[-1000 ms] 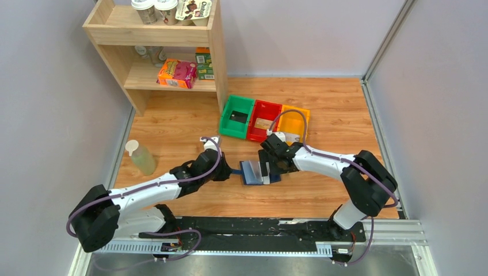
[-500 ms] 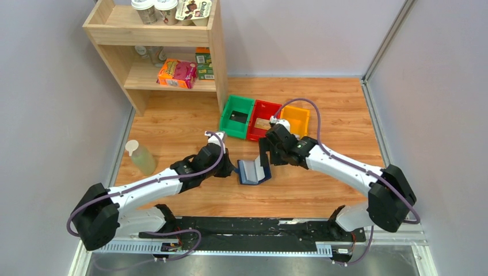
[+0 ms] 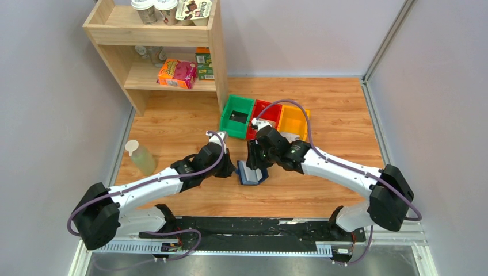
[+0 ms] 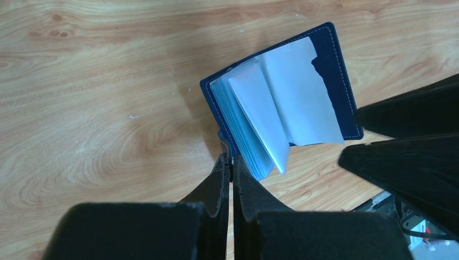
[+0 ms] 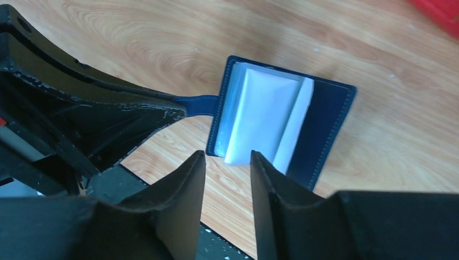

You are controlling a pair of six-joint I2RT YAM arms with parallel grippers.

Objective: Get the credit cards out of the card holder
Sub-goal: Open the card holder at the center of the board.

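The card holder [image 3: 251,173], a navy folding wallet with pale blue-grey pockets, is held open above the wooden floor between the arms. My left gripper [image 4: 230,160] is shut on the navy tab at its spine, and the holder [image 4: 281,103] fans open beyond it. My right gripper [image 5: 228,157] hangs just above the holder [image 5: 270,116], jaws apart with only floor and a pale pocket edge showing between them. A black credit card [image 3: 236,117] lies in the green bin [image 3: 225,122]. No card shows in the holder's pockets.
Red bin [image 3: 268,108] and yellow bin [image 3: 294,122] stand beside the green one, partly behind my right arm. A wooden shelf [image 3: 167,52] with boxes fills the back left. A pale bottle [image 3: 141,158] stands at the left. A black rail [image 3: 259,230] runs along the near edge.
My right gripper swung left over the card holder and its jaws narrowed. The holder's right cover has lifted, so the holder looks narrower. My left gripper kept its grip.
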